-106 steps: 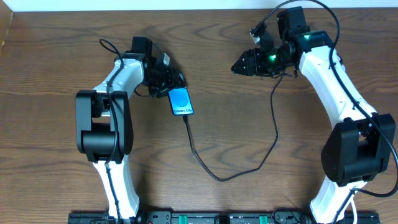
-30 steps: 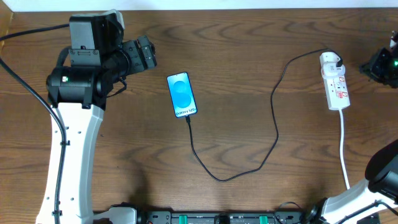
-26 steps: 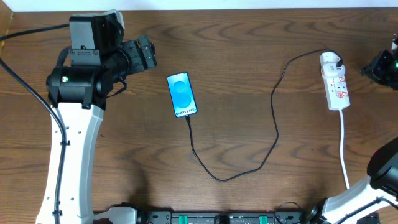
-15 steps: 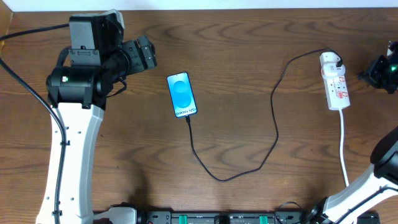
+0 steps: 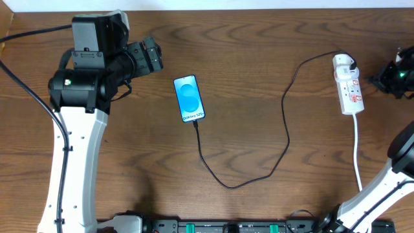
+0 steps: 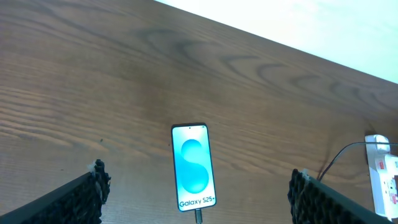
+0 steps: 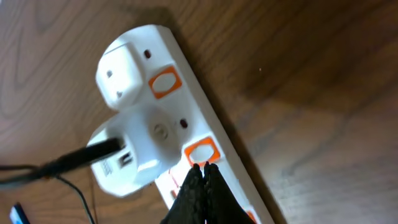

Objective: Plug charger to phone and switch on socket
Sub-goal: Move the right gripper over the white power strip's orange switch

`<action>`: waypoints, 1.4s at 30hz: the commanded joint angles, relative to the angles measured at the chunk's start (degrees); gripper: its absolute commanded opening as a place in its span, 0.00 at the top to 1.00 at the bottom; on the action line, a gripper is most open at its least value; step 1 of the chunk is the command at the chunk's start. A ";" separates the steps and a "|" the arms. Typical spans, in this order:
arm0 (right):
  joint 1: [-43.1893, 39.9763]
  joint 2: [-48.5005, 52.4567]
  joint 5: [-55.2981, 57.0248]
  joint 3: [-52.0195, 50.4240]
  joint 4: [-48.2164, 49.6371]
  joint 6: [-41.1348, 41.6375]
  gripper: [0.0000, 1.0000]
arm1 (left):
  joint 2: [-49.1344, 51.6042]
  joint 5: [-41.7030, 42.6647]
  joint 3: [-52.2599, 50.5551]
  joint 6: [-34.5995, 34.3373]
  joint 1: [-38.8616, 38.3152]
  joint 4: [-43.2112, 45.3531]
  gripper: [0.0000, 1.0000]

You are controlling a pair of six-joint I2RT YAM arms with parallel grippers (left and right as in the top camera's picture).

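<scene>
The phone [image 5: 189, 99] lies flat mid-table with its blue screen lit, and it also shows in the left wrist view [image 6: 194, 167]. The charger's black cable [image 5: 284, 139] runs from the phone's bottom edge in a loop to its white plug [image 7: 134, 149], which sits in the socket [image 5: 349, 87]. My left gripper [image 5: 154, 57] hangs open, high and left of the phone, its fingers [image 6: 81, 199] wide apart with nothing between them. My right gripper [image 7: 203, 167] is shut, its tips in the air just to the right of the socket [image 7: 217, 143].
The socket's thick white cord [image 5: 358, 155] runs toward the front edge on the right. A white wall strip [image 6: 311, 25] borders the table's far edge. A rail with fittings [image 5: 226, 226] lies along the front.
The left arm has let go of the phone and risen away to the left. The right gripper has crept leftwards, closer to the socket, over the last second.
</scene>
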 commanded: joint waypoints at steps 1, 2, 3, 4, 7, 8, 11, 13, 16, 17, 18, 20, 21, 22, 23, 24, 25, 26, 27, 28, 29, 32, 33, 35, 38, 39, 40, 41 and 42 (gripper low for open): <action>-0.04 2.16 -1.90 0.44 1.31 4.96 0.99 | -0.72 -0.57 -0.28 0.55 0.24 -0.13 0.07; 0.00 2.56 -2.03 0.44 1.97 5.77 0.99 | -0.72 -0.57 -0.28 0.57 0.24 -0.13 0.07; 0.11 2.82 -2.10 0.44 2.32 6.34 0.99 | -0.72 -0.57 -0.28 0.57 0.24 -0.13 0.07; 0.28 3.21 -2.14 0.44 2.82 6.75 0.99 | -0.72 -0.57 -0.28 0.57 0.24 -0.13 0.07; 0.90 4.09 -2.86 0.44 4.02 7.37 0.99 | -0.72 -0.57 -0.28 0.55 0.24 -0.13 0.07; 1.09 4.33 -3.02 0.44 4.22 7.37 0.99 | -0.72 -0.57 -0.28 0.57 0.24 -0.13 0.07; 2.10 5.09 -2.99 0.44 4.94 7.34 0.99 | -0.72 -0.57 -0.28 0.57 0.24 -0.13 0.07; 2.78 5.60 -2.97 0.44 5.40 7.41 0.99 | -0.72 -0.57 -0.28 0.57 0.24 -0.13 0.07; 3.04 5.66 -2.95 0.44 5.46 7.96 0.99 | -0.72 -0.57 -0.28 0.57 0.24 -0.13 0.07; 3.04 5.66 -2.93 0.44 5.46 8.41 0.99 | -0.72 -0.57 -0.28 0.57 0.24 -0.13 0.07; 3.04 5.66 -2.93 0.44 5.44 9.01 0.99 | -0.72 -0.57 -0.28 0.57 0.24 -0.13 0.07; 3.04 5.66 -2.93 0.44 5.42 9.64 0.99 | -0.72 -0.57 -0.28 0.57 0.24 -0.13 0.07; 3.06 5.66 -2.95 0.44 5.35 10.05 0.99 | -0.72 -0.57 -0.28 0.55 0.24 -0.13 0.07; 3.04 5.66 -2.95 0.44 5.16 10.82 0.99 | -0.72 -0.57 -0.28 0.57 0.24 -0.13 0.07; 3.04 5.66 -2.95 0.44 5.05 11.08 0.99 | -0.72 -0.59 -0.28 0.57 0.24 -0.13 0.07; 3.10 5.66 -2.99 0.44 4.72 11.58 0.99 | -0.72 -0.59 -0.28 0.57 0.24 -0.13 0.07; 3.13 5.66 -2.97 0.44 4.55 11.85 0.99 | -0.72 -0.57 -0.28 0.57 0.24 -0.13 0.07; 3.21 5.66 -2.97 0.44 4.24 11.87 0.99 | -0.72 -0.57 -0.28 0.55 0.24 -0.13 0.07; 3.32 5.66 -2.95 0.44 3.98 11.87 0.99 | -0.72 -0.57 -0.28 0.57 0.24 -0.13 0.07; 3.45 5.66 -2.97 0.44 3.58 11.89 0.99 | -0.72 -0.57 -0.28 0.57 0.24 -0.13 0.07; 3.61 5.66 -2.95 0.44 3.19 11.89 0.99 | -0.72 -0.57 -0.28 0.57 0.24 -0.13 0.07; 4.13 5.66 -2.69 0.42 1.68 11.87 0.99 | -0.72 -0.57 -0.28 0.57 0.24 -0.13 0.07; 4.31 5.66 -2.43 0.39 1.31 11.89 0.99 | -0.72 -0.57 -0.28 0.55 0.24 -0.13 0.07; 4.68 5.66 -1.42 0.39 0.46 12.59 0.99 | -0.72 -0.57 -0.28 0.57 0.24 -0.13 0.07; 5.16 5.66 -0.76 0.39 -0.50 12.94 0.99 | -0.72 -0.57 -0.28 0.57 0.24 -0.13 0.07; 5.33 5.66 -0.76 0.37 -0.72 12.94 0.99 | -0.72 -0.57 -0.28 0.57 0.24 -0.13 0.07; 5.46 5.66 -0.70 0.35 -0.81 12.94 0.99 | -0.72 -0.57 -0.28 0.57 0.24 -0.13 0.07; 5.62 5.66 -0.55 0.35 -0.96 12.98 0.99 | -0.72 -0.57 -0.28 0.57 0.24 -0.13 0.07; 5.68 5.66 -0.50 0.35 -1.05 13.00 0.99 | -0.72 -0.57 -0.28 0.57 0.24 -0.13 0.07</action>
